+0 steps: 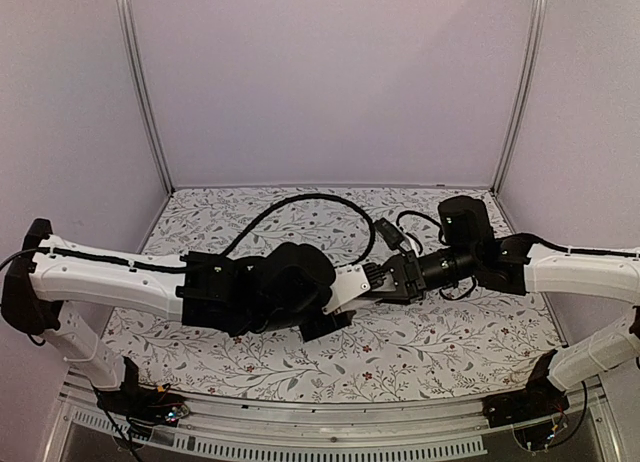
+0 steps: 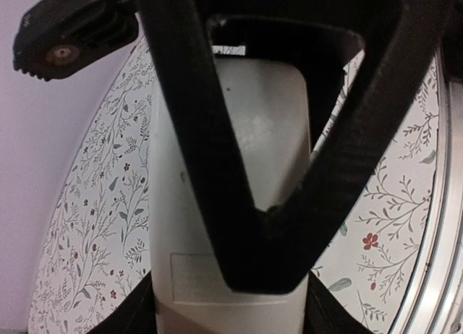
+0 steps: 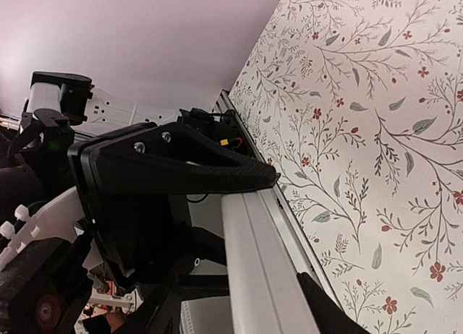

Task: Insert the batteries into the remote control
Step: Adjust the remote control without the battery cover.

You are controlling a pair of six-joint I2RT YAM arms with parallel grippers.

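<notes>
**A:** Where was the remote control (image 1: 352,282)?

**B:** Held over the table (image 1: 450,342), approx. centre, btwn the two arms. Left end effector (image 1: 338,294) was closed on one end, right end effector (image 1: 388,280) still closing on the other.

**A:** Top cam enough to tell that?

**B:** Not rly. From above it was mostly a dark mass w/ a short white strip in the middle. Left wrist cam gave more: the remote's white back filled mid-frame, w/ dark fingers (image 2: 130,316) flanking it at the bottom. A black V-shaped finger (image 2: 217,168) of the right end effector lay across it, tip toward the bottom of the frame.

**A:** And the right wrist cam?

**B:** There the remote looked like a long white bar, seen nearly edge-on. One black finger was pressed on its upper side, another sat at its lower side. Left arm (image 3: 51,103) showed in the bkgd, which the left cam couldn't show.
</notes>
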